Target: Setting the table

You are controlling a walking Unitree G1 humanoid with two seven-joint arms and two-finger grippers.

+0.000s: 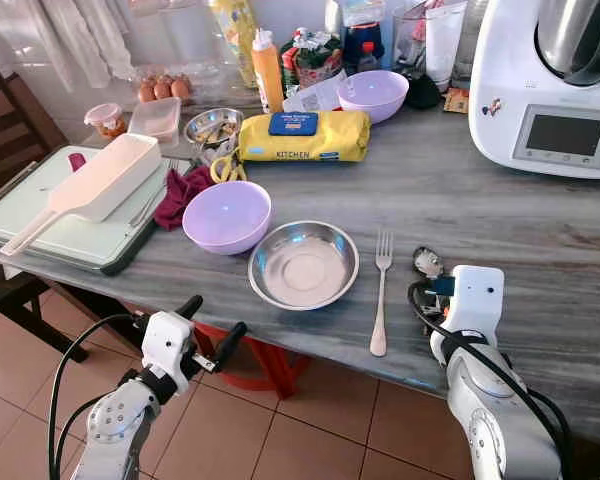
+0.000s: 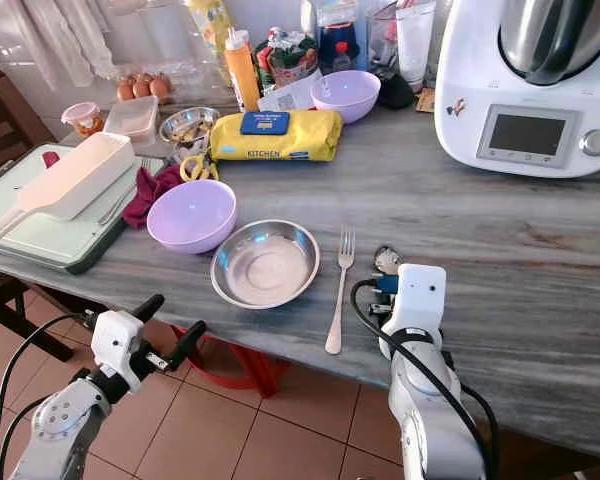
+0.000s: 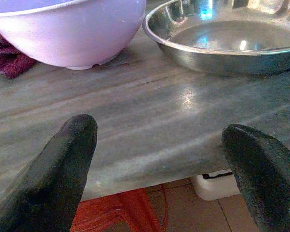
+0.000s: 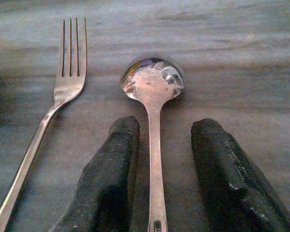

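A steel bowl [image 1: 303, 264] sits near the front edge of the grey table [image 1: 500, 230]. A fork [image 1: 382, 290] lies to its right and a spoon [image 4: 152, 92] further right. My right gripper [image 4: 166, 126] is open and rests low over the table. The spoon's handle lies between its fingers [image 4: 111, 169], closer to one of them. A purple bowl [image 1: 227, 215] stands left of the steel bowl. Just off the table's front edge, my left gripper [image 1: 212, 318] is open and empty, facing both bowls.
A green board [image 1: 70, 240] with a white scoop lies at the left. A yellow pack [image 1: 305, 135], a second purple bowl [image 1: 373, 95], bottles and a white kitchen machine [image 1: 550, 90] crowd the back. A red stool [image 1: 260, 365] stands under the table.
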